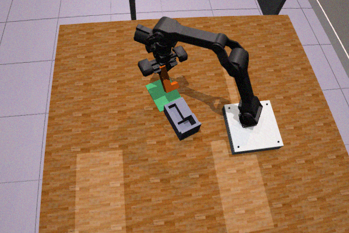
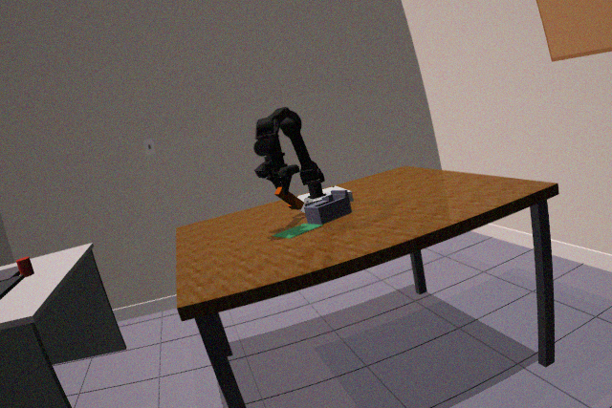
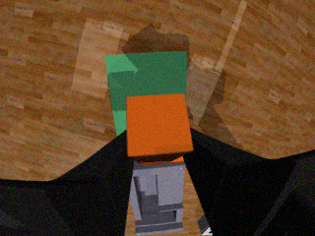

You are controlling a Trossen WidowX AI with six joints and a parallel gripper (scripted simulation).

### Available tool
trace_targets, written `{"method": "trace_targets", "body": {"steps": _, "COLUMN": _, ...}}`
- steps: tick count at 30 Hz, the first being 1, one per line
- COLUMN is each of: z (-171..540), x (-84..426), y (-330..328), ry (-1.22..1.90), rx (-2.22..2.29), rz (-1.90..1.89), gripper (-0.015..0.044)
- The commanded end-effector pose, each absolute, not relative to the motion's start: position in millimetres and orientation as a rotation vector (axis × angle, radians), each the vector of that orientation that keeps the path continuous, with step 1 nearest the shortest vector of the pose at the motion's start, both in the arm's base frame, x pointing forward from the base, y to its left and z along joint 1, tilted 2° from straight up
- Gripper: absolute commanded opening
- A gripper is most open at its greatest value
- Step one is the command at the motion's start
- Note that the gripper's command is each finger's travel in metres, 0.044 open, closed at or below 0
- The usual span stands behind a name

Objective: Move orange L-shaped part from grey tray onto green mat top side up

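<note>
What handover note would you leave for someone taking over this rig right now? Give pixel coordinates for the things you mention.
End effector (image 1: 166,68) (image 2: 281,188) (image 3: 156,134): shut on the straight end of the orange part (image 1: 167,83) (image 2: 288,198) (image 3: 158,125), which hangs tilted, L-shaped end lower.
Places: part held above the green mat (image 1: 161,101) (image 2: 297,231) (image 3: 148,74); grey tray (image 1: 184,107) (image 2: 328,209) (image 3: 169,189) beside the mat, its pocket empty.
Done: part tipped up, pinched, lifted out.
Left: level it, lower it flat onto the mat, top side up, and let go. Probably mind the tray's near edge on the way down.
</note>
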State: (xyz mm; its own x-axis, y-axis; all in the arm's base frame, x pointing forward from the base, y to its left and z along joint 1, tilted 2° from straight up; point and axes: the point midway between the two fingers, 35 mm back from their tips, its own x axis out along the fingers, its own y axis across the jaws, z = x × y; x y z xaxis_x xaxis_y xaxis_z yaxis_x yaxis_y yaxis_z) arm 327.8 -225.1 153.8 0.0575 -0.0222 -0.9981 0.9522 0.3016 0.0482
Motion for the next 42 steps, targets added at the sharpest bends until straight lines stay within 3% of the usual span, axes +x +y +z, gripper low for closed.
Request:
{"method": "trace_targets", "body": {"steps": 1, "z": 148, "x": 329, "y": -225, "ry": 1.276, "rx": 0.985, "rz": -0.953, "gripper": 0.0}}
{"method": "trace_targets", "body": {"steps": 42, "z": 84, "x": 332, "y": -226, "ry": 1.276, "rx": 0.985, "rz": -0.953, "gripper": 0.0}}
